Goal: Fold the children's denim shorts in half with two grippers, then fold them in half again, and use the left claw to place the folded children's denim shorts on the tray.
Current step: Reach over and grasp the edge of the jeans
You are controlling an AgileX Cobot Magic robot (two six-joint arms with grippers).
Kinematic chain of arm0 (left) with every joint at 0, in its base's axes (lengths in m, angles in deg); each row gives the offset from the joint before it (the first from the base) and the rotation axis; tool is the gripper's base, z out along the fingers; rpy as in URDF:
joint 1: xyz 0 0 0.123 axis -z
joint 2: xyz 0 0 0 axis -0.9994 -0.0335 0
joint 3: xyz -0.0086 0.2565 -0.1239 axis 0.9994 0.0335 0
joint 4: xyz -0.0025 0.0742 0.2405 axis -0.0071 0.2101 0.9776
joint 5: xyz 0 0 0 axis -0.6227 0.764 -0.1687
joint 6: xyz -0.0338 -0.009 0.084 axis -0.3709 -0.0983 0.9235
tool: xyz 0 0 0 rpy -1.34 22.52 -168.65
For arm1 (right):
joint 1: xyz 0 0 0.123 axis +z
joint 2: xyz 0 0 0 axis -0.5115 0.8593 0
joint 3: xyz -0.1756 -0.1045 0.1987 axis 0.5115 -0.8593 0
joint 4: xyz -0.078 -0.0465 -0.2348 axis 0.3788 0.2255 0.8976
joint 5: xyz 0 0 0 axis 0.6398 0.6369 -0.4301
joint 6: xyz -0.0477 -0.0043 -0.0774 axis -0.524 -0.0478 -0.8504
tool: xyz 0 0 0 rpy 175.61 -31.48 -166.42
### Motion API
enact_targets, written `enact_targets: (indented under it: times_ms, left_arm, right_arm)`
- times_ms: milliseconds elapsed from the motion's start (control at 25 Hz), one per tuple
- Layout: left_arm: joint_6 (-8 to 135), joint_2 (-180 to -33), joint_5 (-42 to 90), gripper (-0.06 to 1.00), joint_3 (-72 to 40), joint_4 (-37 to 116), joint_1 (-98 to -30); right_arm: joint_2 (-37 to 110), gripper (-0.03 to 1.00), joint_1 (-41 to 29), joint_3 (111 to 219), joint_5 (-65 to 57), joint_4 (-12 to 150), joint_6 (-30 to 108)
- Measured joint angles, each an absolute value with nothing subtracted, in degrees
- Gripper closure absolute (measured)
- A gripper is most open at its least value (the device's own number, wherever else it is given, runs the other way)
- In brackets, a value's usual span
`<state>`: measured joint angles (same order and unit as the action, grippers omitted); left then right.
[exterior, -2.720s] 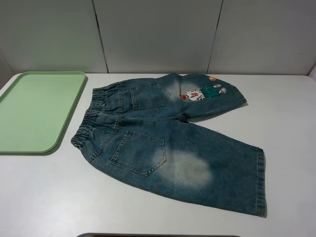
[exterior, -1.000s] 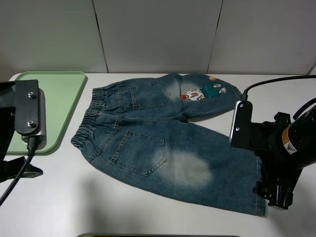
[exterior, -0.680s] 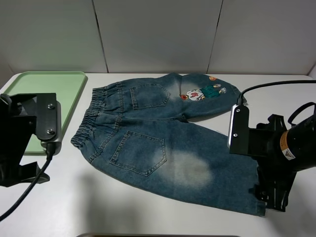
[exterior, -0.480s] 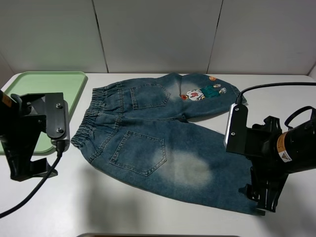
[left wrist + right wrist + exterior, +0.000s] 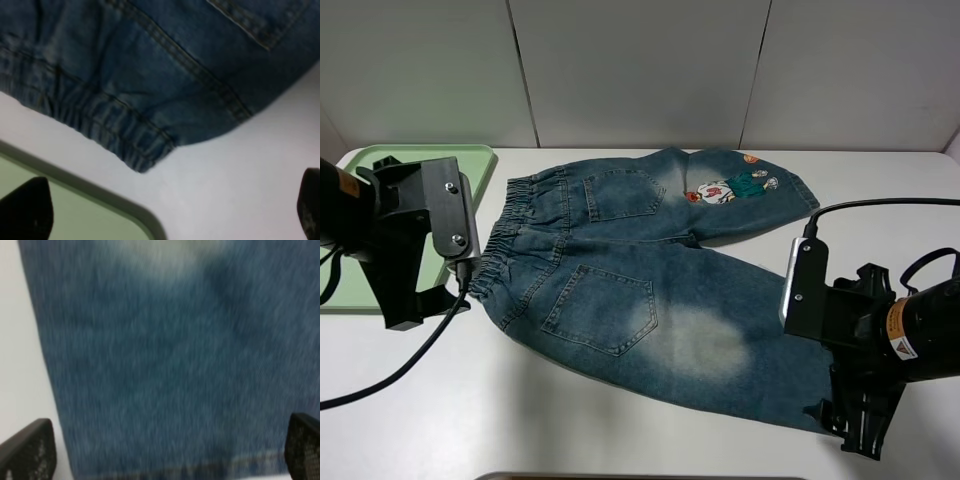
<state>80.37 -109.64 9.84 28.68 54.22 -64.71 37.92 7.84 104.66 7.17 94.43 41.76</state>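
The small blue washed denim shorts (image 5: 650,290) lie spread flat on the white table (image 5: 570,420), waistband toward the pale green rectangular plastic tray (image 5: 345,290). The left hand (image 5: 167,207), jaws wide, hangs by the waistband's corner. The right hand (image 5: 165,447), equally wide, hangs over a leg's hem.

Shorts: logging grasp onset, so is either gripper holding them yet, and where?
Neither holds the shorts. Left gripper open near the waistband corner, right gripper open over a leg hem.
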Motion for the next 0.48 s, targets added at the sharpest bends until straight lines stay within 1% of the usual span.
enact_targets:
  times_ms: [200,480]
  left_arm:
    - [80.81,-109.64,13.21,-0.03,28.68,54.34,-64.71]
    - [80.89,-109.64,16.74,-0.03,28.68,54.38,-64.71]
  right_arm:
    - [39.64,0.27,7.84,104.66,5.04,92.65,41.75]
    - [49.01,0.27,7.84,104.60,3.00,92.20,41.75]
